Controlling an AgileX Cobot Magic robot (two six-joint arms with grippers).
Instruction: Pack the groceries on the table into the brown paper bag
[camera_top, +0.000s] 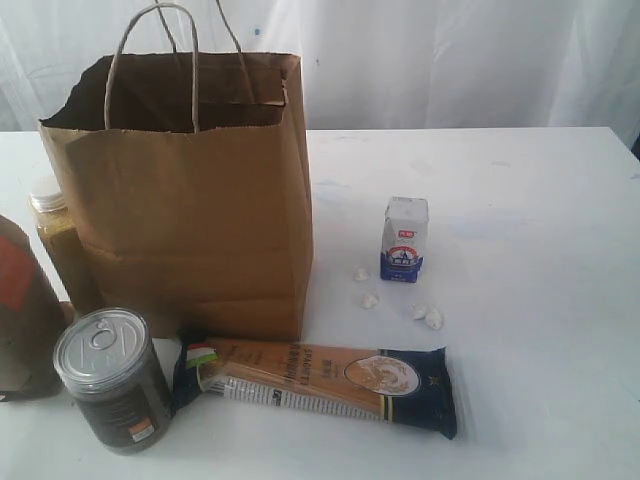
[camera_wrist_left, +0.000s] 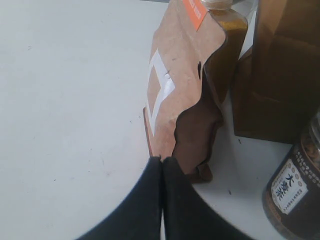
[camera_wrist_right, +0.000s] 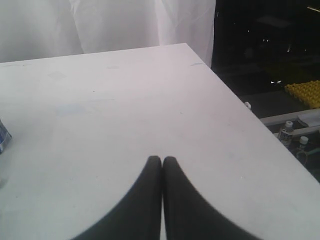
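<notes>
The brown paper bag (camera_top: 195, 210) stands open on the table (camera_top: 530, 200), left of centre. A dark tin can (camera_top: 110, 380) and the long spaghetti pack (camera_top: 320, 385) lie in front of it. To its right stand the small white-blue carton (camera_top: 404, 238) and small white lumps (camera_top: 370, 299). The yellow-powder jar (camera_top: 55, 235) peeks out behind the bag's left side. Neither gripper shows in the exterior view. My left gripper (camera_wrist_left: 162, 160) is shut and empty, tips in the air short of a kraft pouch (camera_wrist_left: 180, 85). My right gripper (camera_wrist_right: 162, 159) is shut over bare tabletop.
The kraft pouch (camera_top: 22, 310) with an orange label stands at the far left edge, next to the jar (camera_wrist_left: 227, 45) and the can (camera_wrist_left: 295, 195). In the right wrist view the table's edge (camera_wrist_right: 235, 95) drops off to a dark area with clutter.
</notes>
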